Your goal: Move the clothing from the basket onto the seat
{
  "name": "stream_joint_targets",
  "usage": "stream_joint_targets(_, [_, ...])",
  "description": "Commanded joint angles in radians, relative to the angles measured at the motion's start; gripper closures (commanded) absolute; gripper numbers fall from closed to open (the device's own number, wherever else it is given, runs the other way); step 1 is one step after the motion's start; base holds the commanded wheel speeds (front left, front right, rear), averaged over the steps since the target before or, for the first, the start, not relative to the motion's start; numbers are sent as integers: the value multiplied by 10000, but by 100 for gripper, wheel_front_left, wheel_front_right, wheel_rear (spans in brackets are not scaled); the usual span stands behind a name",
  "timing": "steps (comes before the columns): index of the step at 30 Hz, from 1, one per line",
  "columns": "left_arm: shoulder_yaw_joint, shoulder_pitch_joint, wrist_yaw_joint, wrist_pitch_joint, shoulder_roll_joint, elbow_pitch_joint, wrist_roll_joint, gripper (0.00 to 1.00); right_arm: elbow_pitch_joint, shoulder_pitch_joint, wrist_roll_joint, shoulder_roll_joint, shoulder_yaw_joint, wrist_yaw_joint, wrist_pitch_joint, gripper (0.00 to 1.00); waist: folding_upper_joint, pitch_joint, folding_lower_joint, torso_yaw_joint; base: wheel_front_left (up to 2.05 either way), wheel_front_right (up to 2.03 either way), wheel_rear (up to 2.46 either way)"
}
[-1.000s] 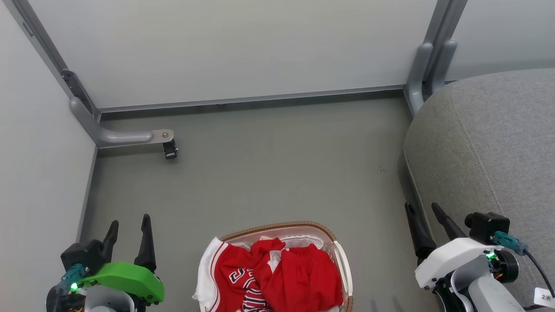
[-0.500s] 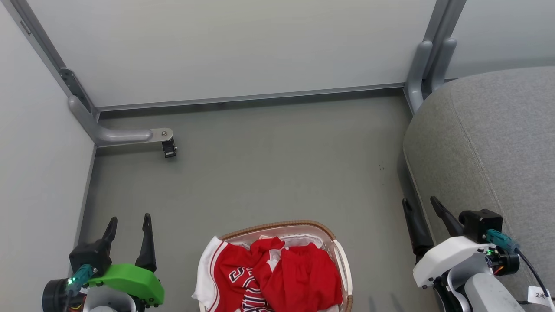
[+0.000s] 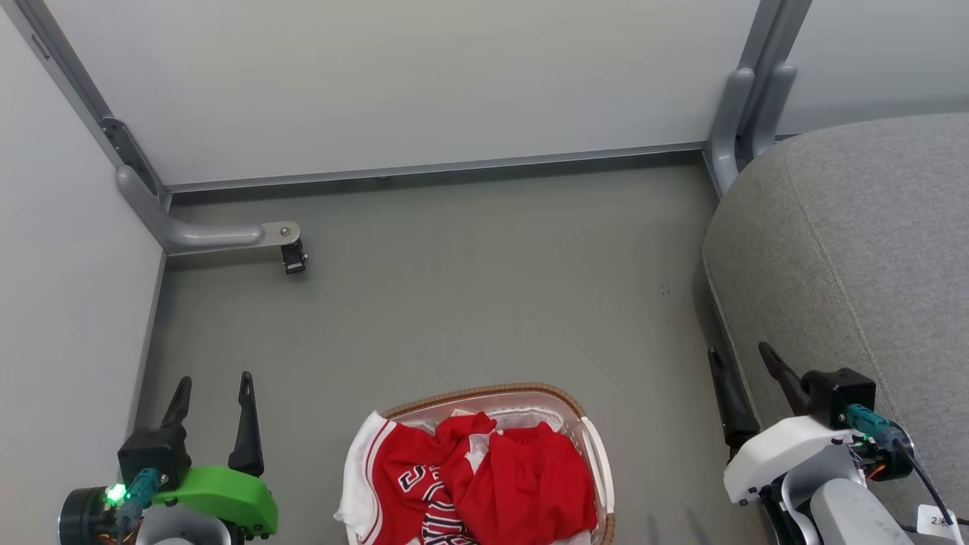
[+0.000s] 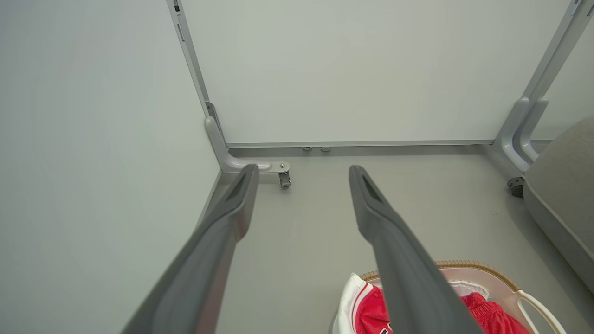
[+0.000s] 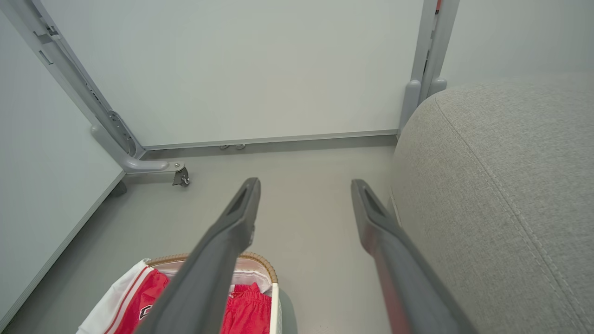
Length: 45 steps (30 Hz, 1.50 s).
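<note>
- left hand (image 3: 214, 381) and right hand (image 3: 738, 350) both spread, empty;
- red jersey (image 3: 409, 488) and shorts (image 3: 530, 484) heaped in laundry basket (image 3: 484, 393), near centre, between hands;
- sofa cushion (image 3: 855, 250) right, beside right hand; likely handier

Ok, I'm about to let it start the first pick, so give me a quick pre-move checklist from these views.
1. Left gripper open and empty: ok.
2. Right gripper open and empty: ok.
3. Red jersey and red shorts lie uncovered on top in the laundry basket: ok.
4. Sofa cushion in view, close beside the right gripper: ok.
5. Whole basket in the head view: not ok, its near end is cut off at the bottom edge.
6. More clothing under the pile: cannot tell.
</note>
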Motion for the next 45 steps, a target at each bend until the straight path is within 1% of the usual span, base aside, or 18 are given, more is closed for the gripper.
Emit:
stream_joint_targets(1, [69, 68, -66, -97, -29, -47, 217, 0, 26, -56, -230, -30, -16, 0, -98, 0, 0, 14, 0, -1, 0, 0, 0])
stream_joint_targets(9, [282, 83, -280, -231, -161, 19, 817, 0, 76, -166, -776, -16, 68, 0, -235, 0, 0, 142, 0, -41, 0, 0, 0])
stream_joint_targets(13, [368, -97, -421, -296, -261, 150, 1051, 0, 32, -309, -1029, 8, 113, 0, -298, 0, 0, 416, 0, -86, 0, 0, 0])
stream_joint_targets(17, [339, -448, -621, -350, -341, 392, 1144, 0, -115, -620, -1277, 65, 164, -1, -354, 0, 0, 1037, 0, -226, 0, 0, 0])
stream_joint_targets(22, [-43, -911, -822, -340, -427, 810, 809, 0, -365, -1082, -1260, 169, 163, -3, -345, 0, 0, 1910, 0, -473, 0, 0, 0])
stream_joint_targets(25, [-562, -1304, -863, -340, -483, 1127, 633, 0, -547, -1391, -1293, 217, 196, -3, -344, 0, 0, 2549, 0, -672, 0, 0, 0])
stream_joint_targets(28, [-1430, -1716, -869, -340, -501, 1462, 232, 0, -758, -1687, -1335, 263, 217, -3, -344, 0, 0, 3144, 0, -857, 0, 0, 0])
stream_joint_targets(33, [-2909, -2527, -873, -340, -352, 2122, -636, 0, -1102, -2224, -1348, 320, 303, -3, -344, 0, 0, 4160, 0, -1166, 0, 0, 0])
stream_joint_targets(38, [-3906, -3383, -874, -338, -188, 2721, -1297, 0, -1510, -2734, -1411, 419, 509, -3, -344, 0, 0, 5130, 0, -1456, 0, 0, 0])
stream_joint_targets(45, [-5468, -4719, -875, -338, 29, 3975, -2024, 0, -2134, -3373, -1475, 522, 793, -3, -344, 0, 0, 6414, 0, -1860, 0, 0, 0])
